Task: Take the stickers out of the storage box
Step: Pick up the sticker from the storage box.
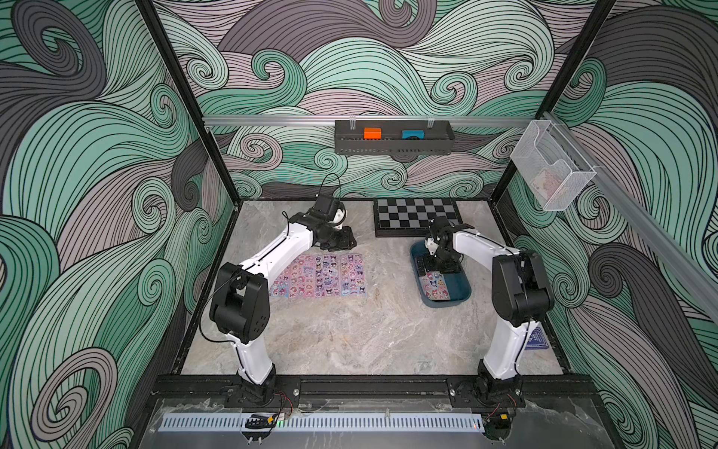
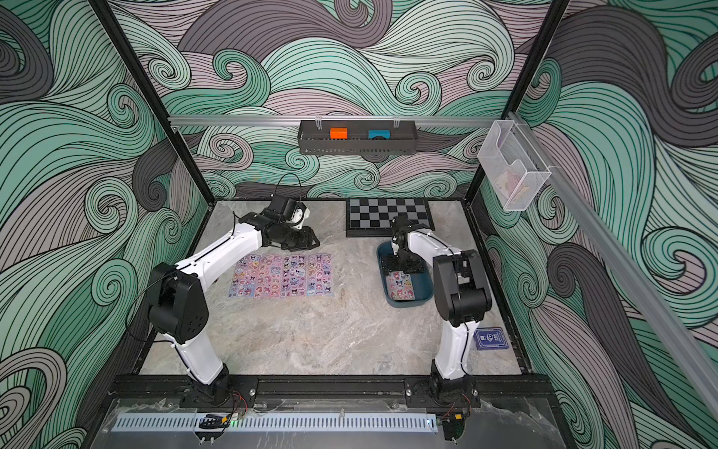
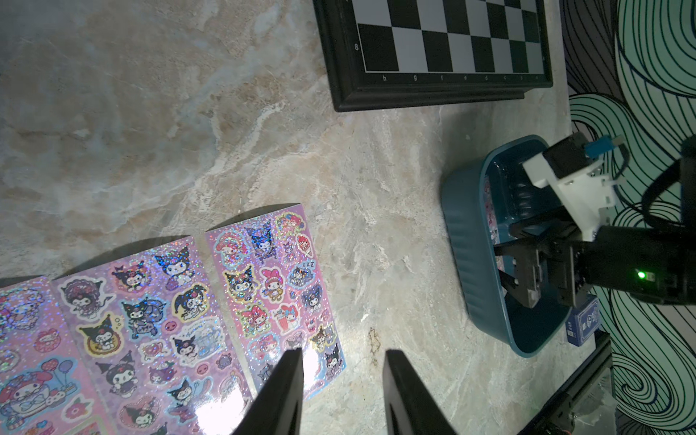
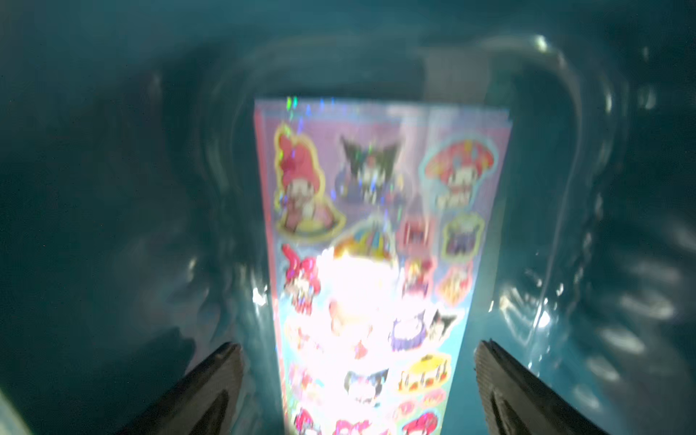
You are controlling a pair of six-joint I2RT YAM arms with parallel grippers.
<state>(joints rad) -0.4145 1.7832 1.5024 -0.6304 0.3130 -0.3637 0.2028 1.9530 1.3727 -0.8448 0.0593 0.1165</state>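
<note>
Four sticker sheets (image 1: 320, 276) on table (image 1: 349, 330), one stack (image 1: 437, 285) in storage box (image 1: 460, 287); left hand (image 3: 343, 354), right hand (image 4: 357, 344) apart.

Several pink/purple sticker sheets (image 1: 320, 275) flat, side by side, tabletop left-centre. Dark teal storage box (image 1: 460, 288) upright near right edge; pale-blue sheet (image 1: 436, 285) flat inside.

Stickers (image 1: 322, 275) lie on the table (image 1: 349, 334) left of the storage box (image 1: 460, 288), another sheet (image 1: 436, 285) inside it, chessboard (image 1: 417, 214) behind.
</note>
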